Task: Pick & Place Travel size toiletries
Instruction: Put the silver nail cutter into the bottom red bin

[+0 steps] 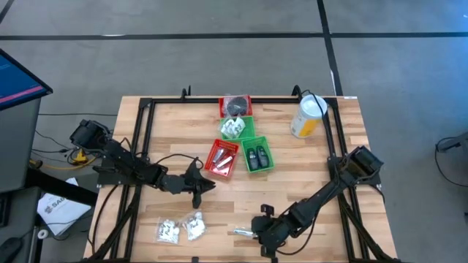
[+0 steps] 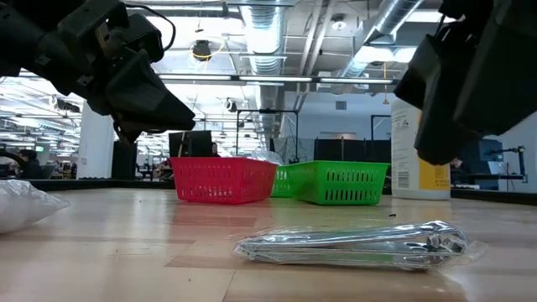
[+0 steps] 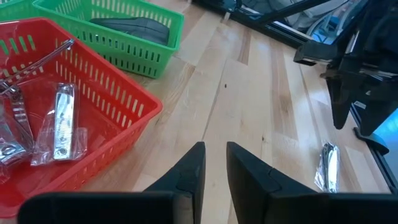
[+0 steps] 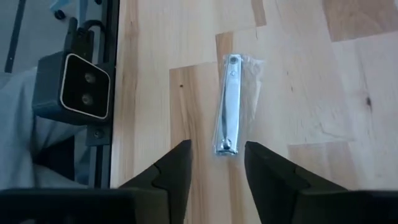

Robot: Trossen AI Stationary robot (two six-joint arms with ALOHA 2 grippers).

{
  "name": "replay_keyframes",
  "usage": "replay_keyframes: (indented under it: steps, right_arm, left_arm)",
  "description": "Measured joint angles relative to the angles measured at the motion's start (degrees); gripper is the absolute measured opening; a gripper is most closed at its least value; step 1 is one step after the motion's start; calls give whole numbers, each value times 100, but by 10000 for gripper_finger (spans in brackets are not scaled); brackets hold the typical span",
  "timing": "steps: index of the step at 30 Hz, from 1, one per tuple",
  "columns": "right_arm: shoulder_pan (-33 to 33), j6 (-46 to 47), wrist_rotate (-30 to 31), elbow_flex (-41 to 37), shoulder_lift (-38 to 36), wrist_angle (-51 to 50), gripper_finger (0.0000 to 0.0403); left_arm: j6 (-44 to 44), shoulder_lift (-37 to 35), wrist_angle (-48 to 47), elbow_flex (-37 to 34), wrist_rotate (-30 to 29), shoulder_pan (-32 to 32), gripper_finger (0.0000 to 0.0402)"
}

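One wrapped nail clipper (image 4: 227, 106) lies flat on the table (image 4: 298, 74).
Its long axis runs straight out from the right gripper (image 4: 216, 167), whose fingers stand apart, empty, just short of it.

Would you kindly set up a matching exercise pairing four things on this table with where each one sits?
Things:
1. packaged silvery nail clipper
2. tall yellow canister with white lid
3. clear packets with white contents
4. dark grey pieces

Places:
A. in a green mesh basket
B. on bare wood before the open right gripper
C. table's far right corner
D. near edge, on the left arm's side

Pairs: 1-B, 2-C, 3-D, 4-A
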Motion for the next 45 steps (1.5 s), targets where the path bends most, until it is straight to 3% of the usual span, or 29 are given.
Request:
replay_keyframes:
  steps: [13, 33, 39, 45]
  right_arm:
    - [-93, -154, -125, 42, 464, 495, 189]
    - [-70, -173, -16, 39, 476, 298, 178]
    - [-102, -73, -106, 189, 938, 589, 178]
    - [-169, -235, -215, 667, 1341, 207, 169]
  left_arm:
    - [4, 1, 2, 0, -2, 0, 58]
    - [4, 1, 0, 0, -2, 0, 58]
    - [2, 0, -2, 0, 0, 0, 58]
    - [2, 0, -7, 0, 0, 0, 58]
